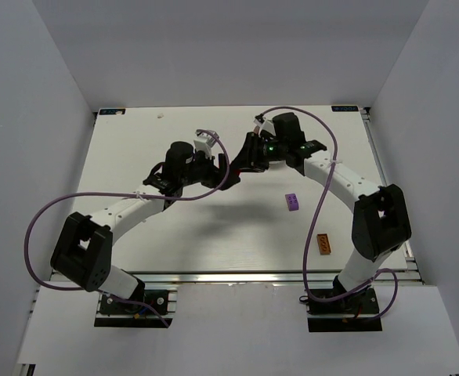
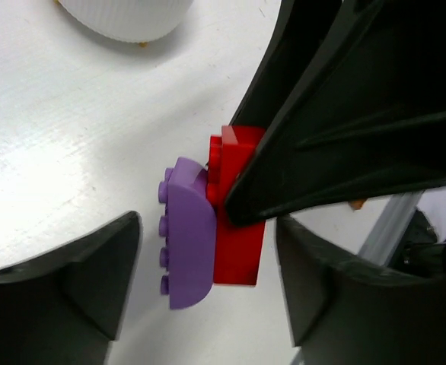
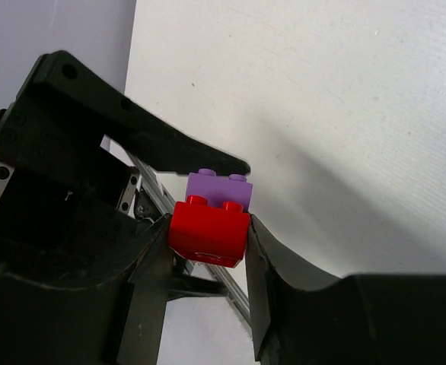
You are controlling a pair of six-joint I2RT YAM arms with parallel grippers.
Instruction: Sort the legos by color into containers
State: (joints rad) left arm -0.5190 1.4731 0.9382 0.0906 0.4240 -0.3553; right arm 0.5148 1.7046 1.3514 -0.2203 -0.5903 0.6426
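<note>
Sorting is barely starting: right gripper (image 3: pixel 208 226) is pinching red brick (image 3: pixel 208 233) joined to purple brick (image 3: pixel 220 187); left gripper (image 2: pixel 208 255) is hanging spread; loose purple lego (image 1: pixel 292 201) and orange lego (image 1: pixel 323 244) are lying unsorted.

A red brick (image 3: pixel 208 232) with a purple brick (image 3: pixel 217 188) stuck to it is held above the table. A second purple brick (image 1: pixel 292 201) lies flat right of centre. An orange brick (image 1: pixel 323 244) lies near the right edge. The ribbed white dish (image 2: pixel 124 19) stands on the table nearby.

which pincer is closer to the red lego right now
Right. The right pincer is clamped on the red lego itself; the left pincer stands open around the joined red and purple lego, a gap showing on each side in its wrist view.
</note>
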